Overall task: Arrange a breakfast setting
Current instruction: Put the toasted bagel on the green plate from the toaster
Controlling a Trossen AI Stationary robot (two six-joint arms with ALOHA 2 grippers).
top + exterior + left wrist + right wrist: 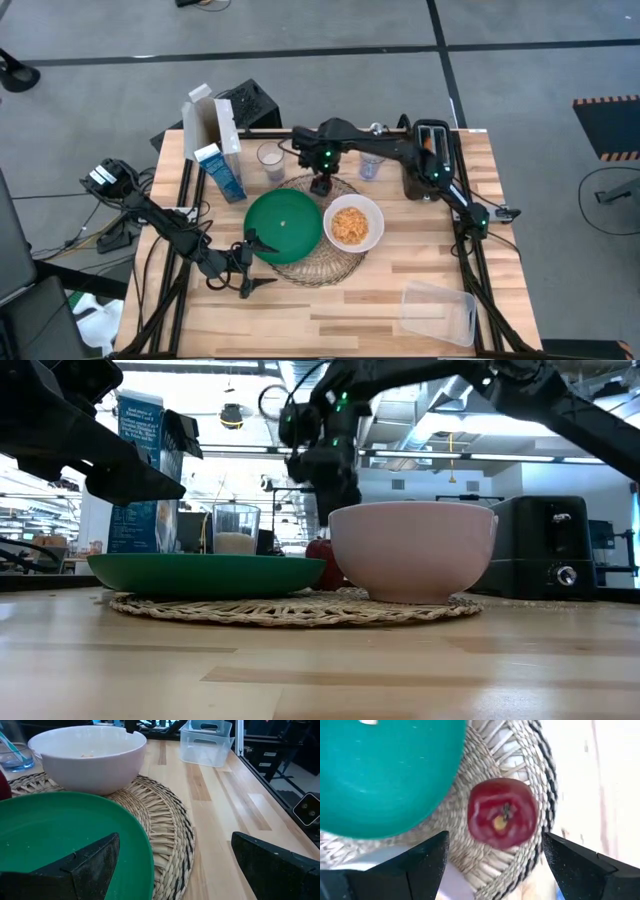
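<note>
Right gripper (492,857) hangs over the mat's (330,268) far edge, jaws spread, apple (502,812) free below beside plate (283,226) and bowl (353,223). Left gripper (253,265) waits unclenched at the mat's near-left edge.

Green plate (283,227), white bowl (353,222) — red apple (502,812) upright, on woven mat (330,262)

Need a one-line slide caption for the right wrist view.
Open right gripper hangs above the apple on the mat, beside the plate.
</note>
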